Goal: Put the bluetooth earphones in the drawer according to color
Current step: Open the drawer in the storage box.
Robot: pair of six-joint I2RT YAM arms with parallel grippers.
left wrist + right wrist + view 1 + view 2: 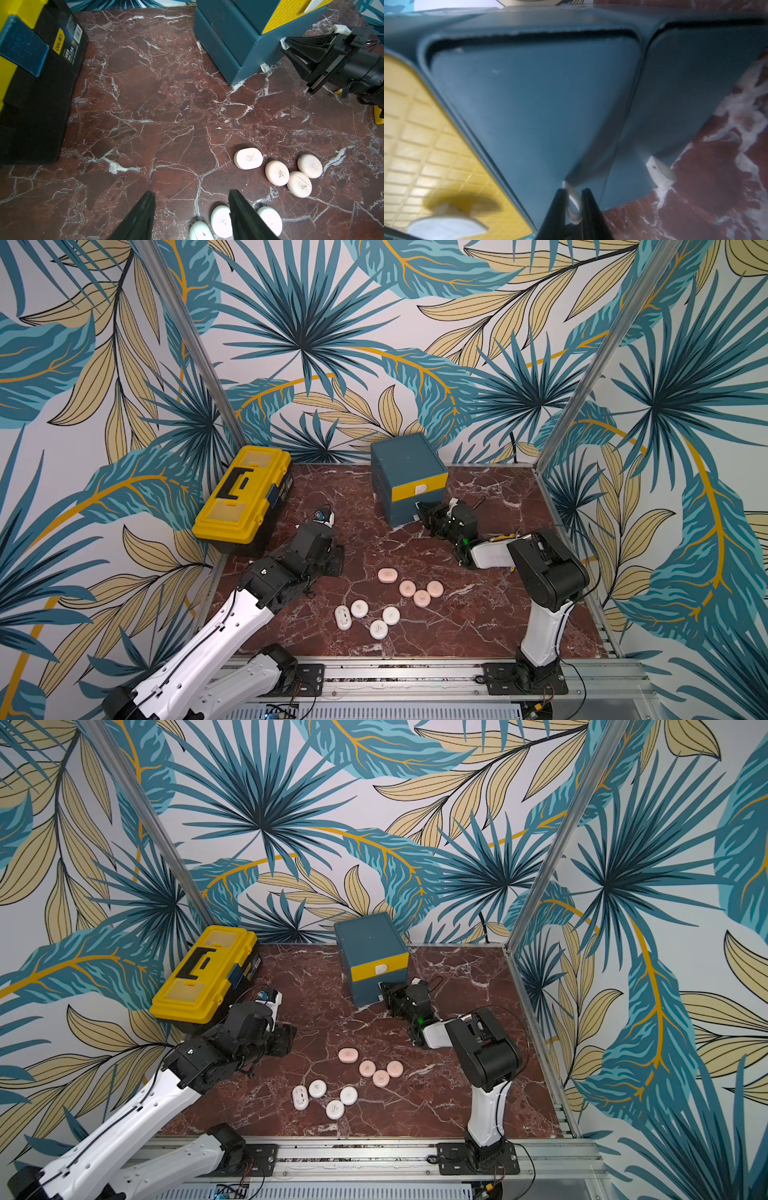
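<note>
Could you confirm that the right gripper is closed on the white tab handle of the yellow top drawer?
Not quite: the right gripper is closed on the white tab handle of the middle teal drawer, below the yellow top drawer, as the right wrist view shows.

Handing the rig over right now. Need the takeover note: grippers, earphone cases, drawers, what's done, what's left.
Left gripper: open, empty, hovering over the red marble tabletop.
Right gripper: shut on the white tab handle of the middle drawer in the small teal cabinet.
Four peach-pink oval earphone cases and four white oval cases lie loose on the table.
Done: nothing visibly stowed; drawers look shut.
Left: open drawer, sort all eight.
</note>
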